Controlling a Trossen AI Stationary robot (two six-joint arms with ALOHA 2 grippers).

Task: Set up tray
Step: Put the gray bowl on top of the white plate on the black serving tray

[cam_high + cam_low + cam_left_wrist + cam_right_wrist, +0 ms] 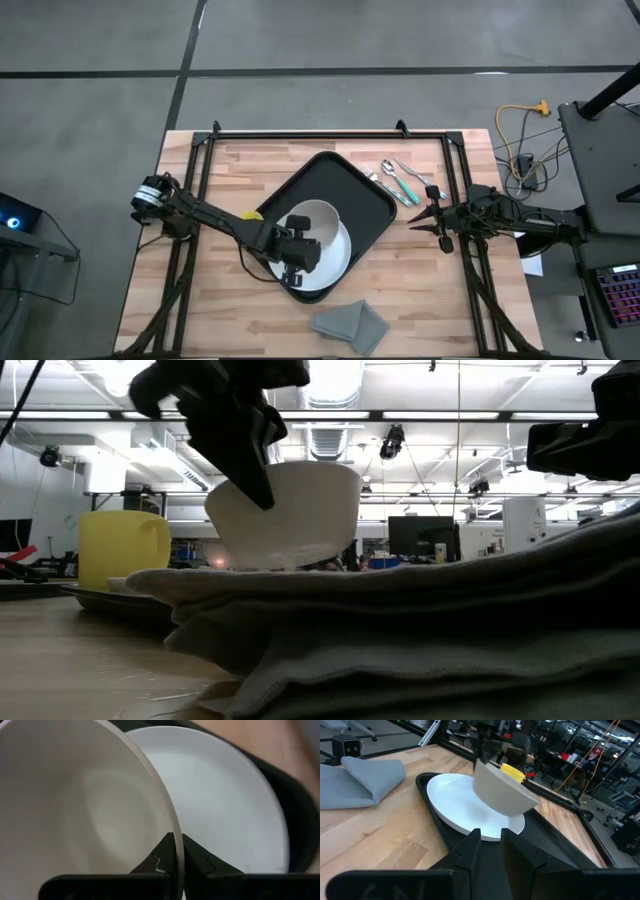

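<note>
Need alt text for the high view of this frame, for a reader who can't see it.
From above, the left gripper holds a white bowl by its rim over a white plate on the black tray, which sits angled on a wooden table. A folded grey cloth lies near the front edge, cutlery beside the tray, and the right gripper waits at the right.
</note>
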